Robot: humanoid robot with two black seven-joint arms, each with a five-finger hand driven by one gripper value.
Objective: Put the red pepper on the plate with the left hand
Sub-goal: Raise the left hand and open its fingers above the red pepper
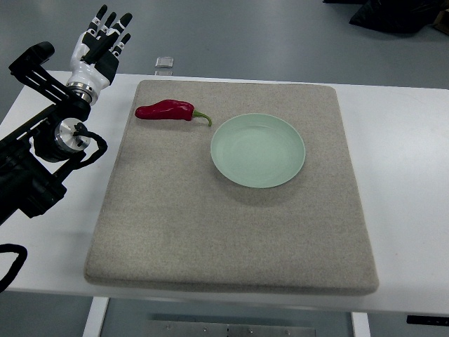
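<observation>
Nearest the camera is just bare beige mat [224, 232], sitting on the white bench [400, 175]; all the action is up at the mat's far end. Red pepper [165, 110] lies near the far left corner of the mat, stem pointing at the pale green plate [258, 149], close beside its rim but not touching; plate's got nothing on it. Left hand [102, 42] hangs off the bench's far left corner, fingers spread, holding nothing; so I'd say we're at the reach step, grasp not yet made. Next move needs the hand swung over the pepper and closed on its body.
</observation>
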